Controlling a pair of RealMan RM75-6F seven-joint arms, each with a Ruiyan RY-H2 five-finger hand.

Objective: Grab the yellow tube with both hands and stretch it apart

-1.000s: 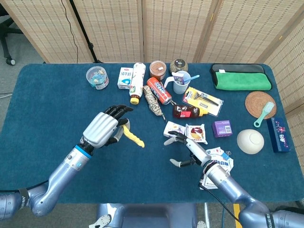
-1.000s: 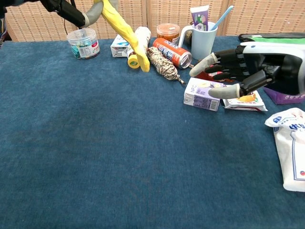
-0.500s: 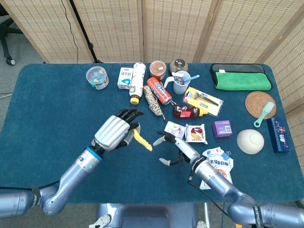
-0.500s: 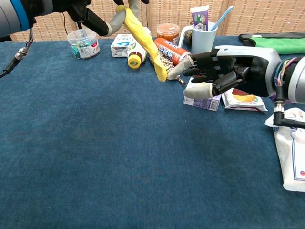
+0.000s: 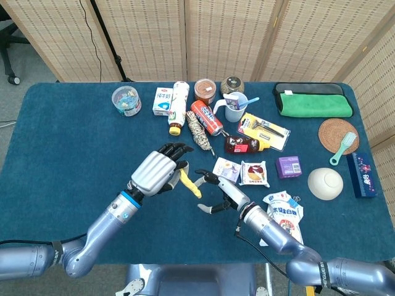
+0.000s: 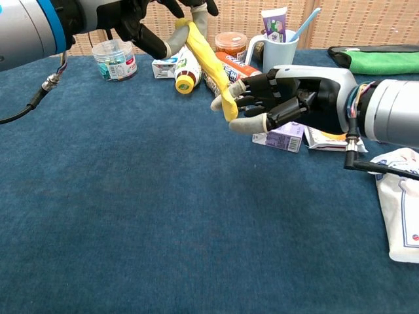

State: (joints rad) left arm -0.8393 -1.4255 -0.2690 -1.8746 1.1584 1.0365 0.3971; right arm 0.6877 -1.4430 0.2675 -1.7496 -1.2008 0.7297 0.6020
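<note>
Holding: the left hand grips the top end of the yellow tube, up above the blue table.
Tube: it hangs down at a slant, and its low end sits right between the fingers of the right hand.
Right hand: its fingers are spread around that low end and not closed yet (it grasps nothing, as far as both views show).
Change: a moment ago the two hands were well apart; now both have moved in toward the middle and the tube tip has come to the right hand.
Meaning: the reach looks nearly done, so the next step is likely to close the right fingers on the tip.
After that: both hands can pull away from each other to stretch the tube.
Watch out: the small purple box lies behind the right hand.
</note>
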